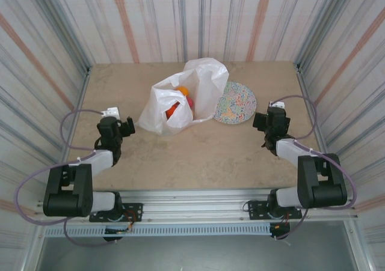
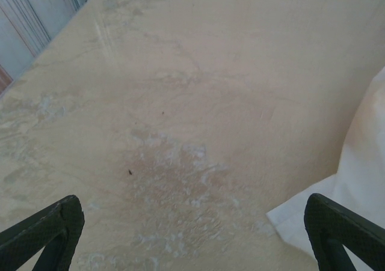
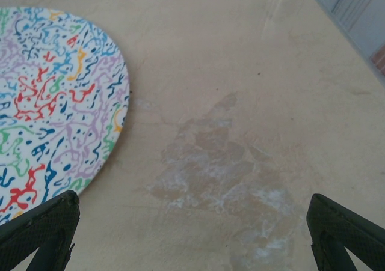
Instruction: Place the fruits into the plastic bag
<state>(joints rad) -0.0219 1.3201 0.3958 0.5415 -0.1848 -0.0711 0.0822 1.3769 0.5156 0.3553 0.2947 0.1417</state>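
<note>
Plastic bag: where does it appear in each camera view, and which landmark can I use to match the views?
Top external: the plastic bag lies mid-table toward the far edge, fruits inside, just left of the speckled plate.
Left wrist: the bag's white plastic comes in at the right edge.
Right wrist: the plate at the left edge marks the bag's side.
Shared landmark: the beige table top.

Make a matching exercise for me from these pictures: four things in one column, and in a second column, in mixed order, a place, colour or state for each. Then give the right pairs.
Column one
1. plastic bag
2. plate
3. fruits
4. left gripper

Column two
A. jaws open, nothing between them
B. speckled in many colours
C. inside the bag
D. white and crinkly

Pairs: 1-D, 2-B, 3-C, 4-A
</note>
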